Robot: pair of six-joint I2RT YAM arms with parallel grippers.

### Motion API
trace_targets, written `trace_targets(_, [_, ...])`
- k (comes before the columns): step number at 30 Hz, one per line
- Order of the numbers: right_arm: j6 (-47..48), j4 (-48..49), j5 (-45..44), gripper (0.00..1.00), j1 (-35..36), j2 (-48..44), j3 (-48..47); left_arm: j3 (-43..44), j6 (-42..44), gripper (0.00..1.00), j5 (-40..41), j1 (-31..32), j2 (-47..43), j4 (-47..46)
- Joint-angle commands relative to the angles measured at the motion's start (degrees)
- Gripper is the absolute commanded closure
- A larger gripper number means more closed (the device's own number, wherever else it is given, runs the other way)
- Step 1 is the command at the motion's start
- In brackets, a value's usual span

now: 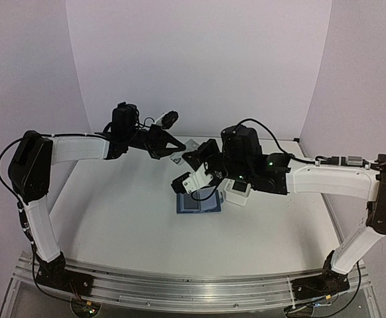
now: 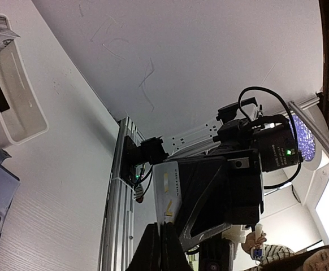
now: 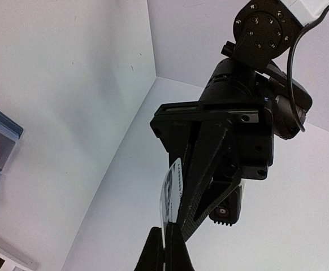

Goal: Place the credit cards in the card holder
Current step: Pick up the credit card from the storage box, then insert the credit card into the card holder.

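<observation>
L gripper (image 2: pixel 160 248) & R gripper (image 3: pixel 164 251) both clenched on pale card (image 3: pixel 171 192) mid-air; card holder (image 1: pixel 198 203) open below, nearer R, mid-table (image 1: pixel 113 218).

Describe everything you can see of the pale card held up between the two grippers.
The pale credit card is thin and stiff-looking, whitish with dark print on the face that shows. It is off the table, seen almost edge-on from the right wrist. The right gripper is shut on one end, and the left gripper pinches it from the opposite side. Nothing else touches it.
</observation>
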State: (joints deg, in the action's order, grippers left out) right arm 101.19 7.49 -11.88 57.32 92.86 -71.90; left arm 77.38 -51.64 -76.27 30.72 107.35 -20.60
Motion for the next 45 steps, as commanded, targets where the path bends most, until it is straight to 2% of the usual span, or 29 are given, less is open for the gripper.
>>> trace_targets(1, [0.9, -0.6, 0.7, 1.00, 0.5, 0.3, -1.7, 1.1, -3.5, 1.00, -2.3, -0.1, -0.3, -7.2])
trace_targets(4, [0.8, -0.4, -0.2, 1.00, 0.4, 0.5, -1.6, -0.2, -6.8, 1.00, -4.1, -0.1, -0.5, -14.5])
trace_targets(9, [-1.1, -0.1, -1.6, 1.00, 0.4, 0.5, -1.0, -2.3, -9.6, 1.00, -5.0, -0.6, -0.8, -20.6])
trace_targets(10, [-2.6, -0.1, -1.9, 0.97, 0.4, 0.7, -1.1, -2.5, -9.6, 1.00, -5.0, -0.7, -0.9, -21.2])
trace_targets(12, [-5.7, 0.5, -4.3, 0.74, 0.3, 1.6, -1.4, -3.0, -10.6, 1.00, -3.7, -1.1, -1.1, -21.5])
trace_targets(13, [-6.4, 0.8, -4.9, 0.71, 0.3, 1.9, -1.4, -3.1, -10.7, 1.00, -3.0, -1.2, -1.1, -21.5])
trace_targets(14, [-11.4, 2.2, -7.8, 0.59, 0.3, 2.7, -1.6, -3.7, -10.8, 1.00, -1.3, -1.9, -1.4, -20.9])
trace_targets(16, [-23.1, 2.6, -9.8, 0.52, 0.1, 3.1, -2.8, -4.5, -8.8, 1.00, 1.9, -3.1, -2.1, -18.3])
trace_targets(17, [-24.9, 2.6, -9.6, 0.50, 0.1, 3.0, -3.1, -4.4, -7.2, 1.00, 2.9, -3.3, -2.3, -16.2])
trace_targets(20, [-45.6, 2.5, -7.1, 0.37, 0.0, 0.7, -1.9, -1.9, 10.8, 1.00, 10.3, -3.8, -3.7, 5.4])
trace_targets(22, [-62.8, 2.1, -9.3, 0.24, -0.1, -0.3, -2.3, -2.0, 16.8, 1.00, 16.6, -3.9, -4.5, 12.7])
trace_targets(24, [-76.6, 0.1, -11.1, 0.09, -0.6, -0.7, -2.5, -3.3, 19.1, 1.00, 19.8, -3.9, -4.9, 13.9])
trace_targets(25, [-84.5, -1.8, -10.2, 0.06, -1.2, -1.0, -2.9, -5.1, 18.7, 1.00, 22.4, -3.8, -5.2, 13.3])
trace_targets(26, [-97.5, -4.1, -8.1, 0.04, -2.2, -1.1, -2.6, -7.5, 16.8, 1.00, 24.6, -3.8, -5.4, 10.6])
trace_targets(29, [-117.2, -5.8, -1.5, 0.04, -5.1, -1.3, 0.5, -12.9, 11.7, 1.00, 27.8, -3.3, -5.3, 1.1])
trace_targets(30, [-128.5, -6.5, 1.9, 0.05, -7.7, -1.0, 2.9, -14.0, 11.3, 1.00, 29.8, -2.6, -5.2, -1.6])
trace_targets(31, [-132.5, -6.9, 4.7, 0.06, -8.8, -0.6, 3.9, -14.7, 11.2, 1.00, 30.5, -2.0, -5.1, -2.3])
trace_targets(33, [-143.3, -10.1, 10.1, 0.17, -11.7, 1.3, 5.7, -16.1, 9.4, 1.00, 32.3, -0.8, -4.6, -5.1])
trace_targets(36, [-147.8, -14.8, 12.8, 0.23, -12.2, 6.0, 3.8, -18.2, 3.9, 1.00, 35.1, 0.9, -3.4, -10.8])
trace_targets(40, [-148.1, -21.0, 12.8, 0.27, -12.2, 11.5, -1.5, -19.5, -2.2, 1.00, 38.6, 2.7, -1.2, -13.5])
trace_targets(43, [-148.2, -25.7, 11.9, 0.38, -12.2, 14.7, -4.4, -19.2, -3.5, 1.00, 40.3, 3.6, 0.5, -13.0])
trace_targets(45, [-148.9, -27.7, 9.5, 0.42, -12.2, 15.7, -4.7, -19.3, -4.8, 1.00, 41.4, 3.6, 1.7, -12.2])
